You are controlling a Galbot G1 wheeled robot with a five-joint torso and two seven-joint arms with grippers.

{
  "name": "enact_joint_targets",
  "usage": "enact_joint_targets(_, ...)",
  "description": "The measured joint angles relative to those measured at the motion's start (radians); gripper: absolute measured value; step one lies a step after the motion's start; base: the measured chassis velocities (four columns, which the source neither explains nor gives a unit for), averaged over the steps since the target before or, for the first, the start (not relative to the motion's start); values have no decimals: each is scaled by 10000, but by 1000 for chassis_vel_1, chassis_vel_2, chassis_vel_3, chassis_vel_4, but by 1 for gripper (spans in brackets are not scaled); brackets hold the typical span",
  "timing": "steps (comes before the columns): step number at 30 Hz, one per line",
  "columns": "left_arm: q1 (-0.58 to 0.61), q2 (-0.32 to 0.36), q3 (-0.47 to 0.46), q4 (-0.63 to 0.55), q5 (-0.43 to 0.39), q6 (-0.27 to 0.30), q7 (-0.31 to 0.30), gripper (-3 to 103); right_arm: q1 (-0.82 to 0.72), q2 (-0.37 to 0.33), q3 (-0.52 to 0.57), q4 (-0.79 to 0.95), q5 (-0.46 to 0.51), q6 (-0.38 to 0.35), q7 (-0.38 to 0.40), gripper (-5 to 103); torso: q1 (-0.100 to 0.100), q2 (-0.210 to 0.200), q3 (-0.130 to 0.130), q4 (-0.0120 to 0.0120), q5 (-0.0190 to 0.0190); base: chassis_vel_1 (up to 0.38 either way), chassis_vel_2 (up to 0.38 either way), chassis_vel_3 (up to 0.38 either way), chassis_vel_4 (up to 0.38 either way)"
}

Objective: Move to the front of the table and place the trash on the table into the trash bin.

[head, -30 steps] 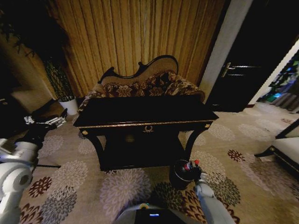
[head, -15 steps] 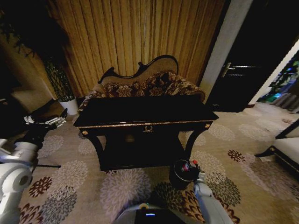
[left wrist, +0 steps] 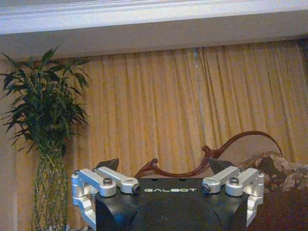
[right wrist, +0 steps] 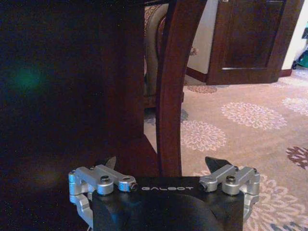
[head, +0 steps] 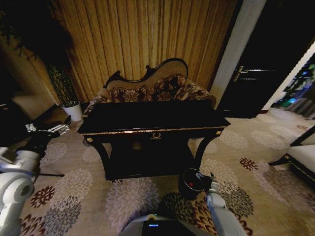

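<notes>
While our right gripper hangs low at the right front corner of the table, the trash bin stands on the carpet right beside it, touching or nearly touching it on the side toward the table's middle. From the right wrist camera we see the gripper with its two dark fingertips spread wide apart and nothing between them; it is released. Straight ahead of those fingers rises the table's curved front leg, and beyond that the dark underside of the table and its lower shelf. Past the leg, on the far side of the gripper, lie the flower-patterned carpet and a dark wooden door.

Our left gripper is held out well away from the table's left end, well above the tabletop and pointing toward the room's back wall. From the left wrist camera its fingertips also stand apart with nothing held. Ahead of it we see golden curtains, the curved wooden back of the sofa, and off to one side a tall bamboo plant.

From the head camera, the glossy black tabletop shows as a dark surface; we cannot make out any trash on it, and the bin's black inside is too dark to tell what it holds.
</notes>
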Motion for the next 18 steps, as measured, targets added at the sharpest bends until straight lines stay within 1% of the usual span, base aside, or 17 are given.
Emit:
enact_joint_targets(10,-30,-30,104,-16,27,-23,46,100,-23,0,13,55,35,-13,21,100,0,0,0,0,0,0,0,0,0)
enact_joint_targets(13,-40,-58,162,-16,56,-35,46,100,-24,-1,9,93,73,-33,144,100,0,0,0,0,0,0,0,0,0)
enact_joint_targets(18,-45,-117,244,-8,93,-46,47,100,-209,-64,-16,553,153,-114,210,100,0,-1,0,0,0,0,0,0,0)
